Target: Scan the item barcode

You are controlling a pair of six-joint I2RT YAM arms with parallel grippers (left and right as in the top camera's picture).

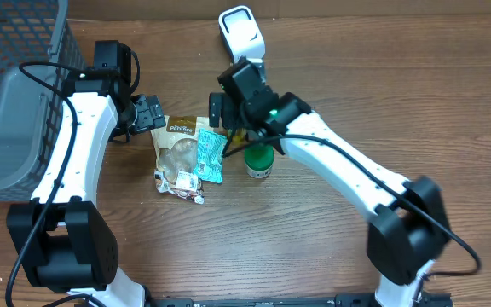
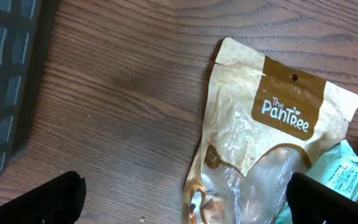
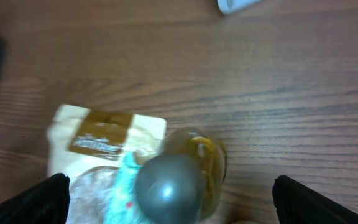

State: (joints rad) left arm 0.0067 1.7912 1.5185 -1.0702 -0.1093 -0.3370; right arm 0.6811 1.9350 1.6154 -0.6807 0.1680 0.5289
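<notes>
Hovering with fingers apart, left gripper and right gripper flank pouch, likely for pickup.
Scanner stands at twelve o'clock.

Both arms are reaching in toward the middle. The left arm rises from its base, folds at the elbow and swings its wrist inward, and the left gripper is spread wide with nothing in it. The right arm stretches diagonally inward, and the right gripper is just as wide and also empty. Each wrist view shows only dark fingertips poking in at the bottom corners.
</notes>
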